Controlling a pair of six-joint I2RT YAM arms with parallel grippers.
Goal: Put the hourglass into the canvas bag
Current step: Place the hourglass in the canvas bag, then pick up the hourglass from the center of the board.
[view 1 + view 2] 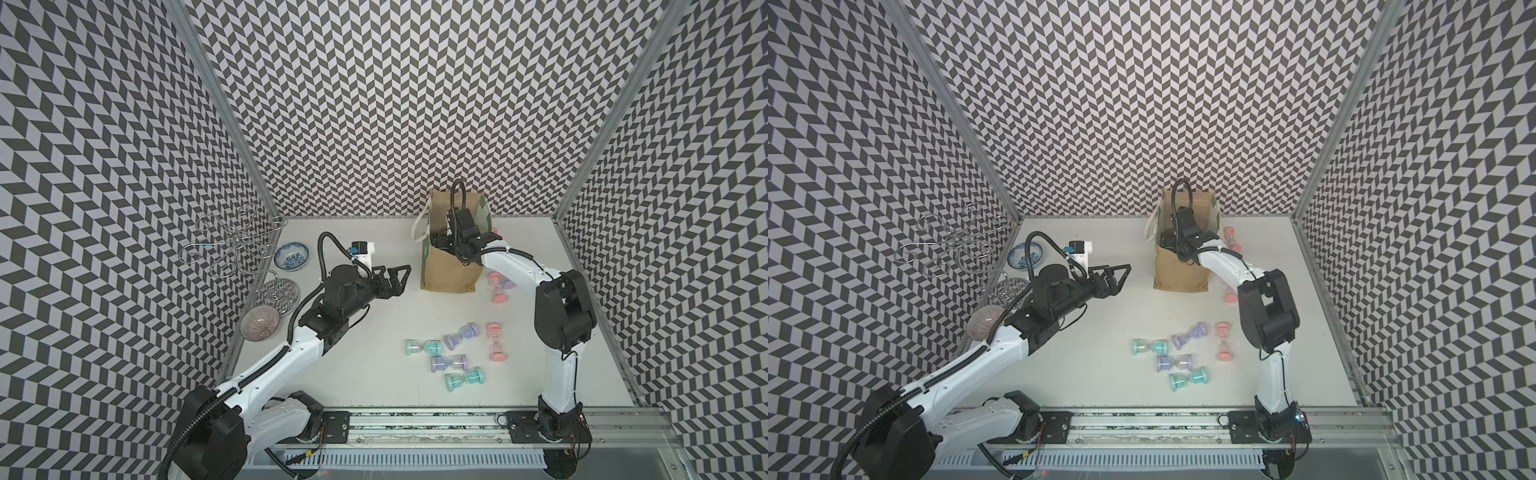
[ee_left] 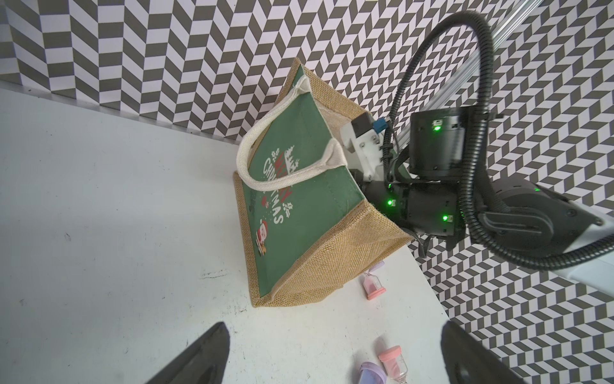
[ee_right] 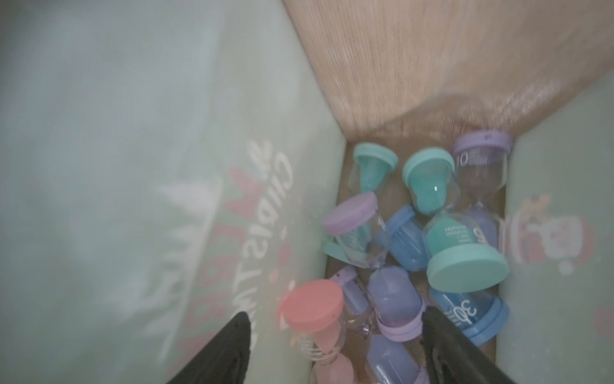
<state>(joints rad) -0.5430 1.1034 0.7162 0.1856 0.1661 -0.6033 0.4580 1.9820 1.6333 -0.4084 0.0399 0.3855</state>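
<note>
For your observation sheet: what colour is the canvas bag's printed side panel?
The canvas bag panel is green with white lettering; left wrist view.

Canvas bag (image 1: 449, 272): tan burlap, green panel (image 2: 309, 226), white-and-red lettering, cream handles (image 2: 241, 158); hourglasses inside the bag (image 3: 428, 179): teal, lilac, blue, pink; hourglasses beside the bag (image 1: 496, 286): pink, lilac, teal; walls (image 1: 374, 104) behind the bag: grey-and-white chevron

This looks like a robotics lab test cell rather than a home. A white tabletop (image 1: 374, 353) is boxed in on three sides by chevron-patterned panels (image 1: 395, 104) on aluminium posts (image 1: 224, 104). The left arm (image 1: 270, 370) and right arm (image 1: 561, 382) are bolted to a metal rail (image 1: 436, 428) along the tabletop's near edge.
</note>
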